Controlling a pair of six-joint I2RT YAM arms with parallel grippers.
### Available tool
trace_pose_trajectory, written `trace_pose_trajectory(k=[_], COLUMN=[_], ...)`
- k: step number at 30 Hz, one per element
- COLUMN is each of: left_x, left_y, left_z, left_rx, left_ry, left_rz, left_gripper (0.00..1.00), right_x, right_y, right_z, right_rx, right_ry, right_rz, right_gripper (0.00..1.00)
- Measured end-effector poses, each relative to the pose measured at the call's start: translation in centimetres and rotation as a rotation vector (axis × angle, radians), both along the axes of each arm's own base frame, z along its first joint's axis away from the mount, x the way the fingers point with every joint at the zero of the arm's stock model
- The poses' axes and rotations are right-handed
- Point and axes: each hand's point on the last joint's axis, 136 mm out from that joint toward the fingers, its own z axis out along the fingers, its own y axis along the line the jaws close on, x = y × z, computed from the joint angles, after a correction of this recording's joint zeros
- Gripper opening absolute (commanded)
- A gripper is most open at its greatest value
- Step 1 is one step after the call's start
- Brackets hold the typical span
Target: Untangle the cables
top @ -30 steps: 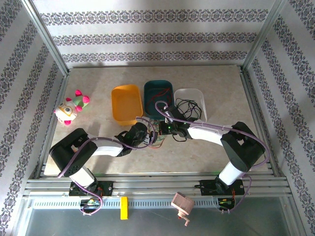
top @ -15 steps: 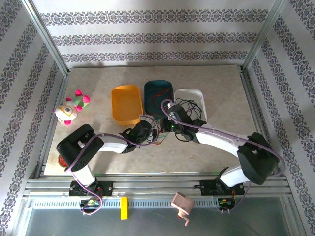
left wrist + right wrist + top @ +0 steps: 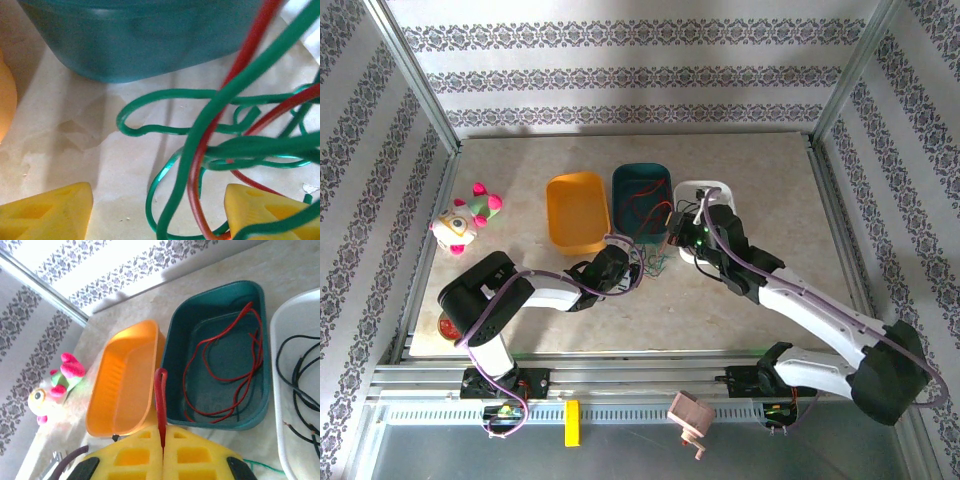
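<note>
Near the middle of the bench (image 3: 520,165), just on the near side of the teal tray (image 3: 642,178), a tangle of cables (image 3: 655,262) is seen between two robot arms. The left gripper (image 3: 632,268) is reached in from the left and the right gripper (image 3: 672,240) from the right.

In the left wrist view the left gripper (image 3: 159,200) is shown with its yellow fingers (image 3: 50,215) set wide apart. A green cable (image 3: 170,92) is looped over the bench surface between them, with a red cable (image 3: 247,47) threaded through it. Some strands are raised close to the lens and blurred, and no strand is seen pinched by this claw.

In the right wrist view the right gripper (image 3: 161,432) is pressed shut, and the red cable (image 3: 160,390) is clamped between its fingers and stands up out of them.

Beyond the tangle, three trays are lined up side by side toward the far edge. The orange tray (image 3: 125,380) is on the left, the teal tray (image 3: 220,300) in the middle and the white tray (image 3: 278,405) on the right. A coiled red cable (image 3: 220,330) is laid inside the teal tray, and black cables (image 3: 298,390) are gathered in the white one. A plush toy (image 3: 465,222) is set near the left edge of the bench, well apart from the trays.
</note>
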Motion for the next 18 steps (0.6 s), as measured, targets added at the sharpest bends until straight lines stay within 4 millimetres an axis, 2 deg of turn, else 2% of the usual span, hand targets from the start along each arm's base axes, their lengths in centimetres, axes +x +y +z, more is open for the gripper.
trace_pose_trajectory(k=[6,11,14,18], left_x=[0.0,-0.1,-0.1,-0.1], left_y=[0.0,0.1,0.1,0.1], left_z=[-0.1,-0.2,-0.2,-0.2], left_rx=[0.003,0.006,0.006,0.006], left_ry=[0.003,0.006,0.006,0.006], left_rz=[0.000,0.000,0.000,0.000], left_gripper=[0.68,0.68,0.68,0.67], right_x=[-0.4,-1.1,-1.4,-1.6], right_y=[-3.2,-7.1,-8.9,-10.0], right_z=[3.5,7.3,8.8,9.6], right_rx=[0.025,0.049,0.049,0.029], right_ry=[-0.100,-0.218,-0.267,-0.300], right_rz=[-0.127,-0.275,-0.329,-0.358], right_gripper=[0.00,0.00,0.00,0.00])
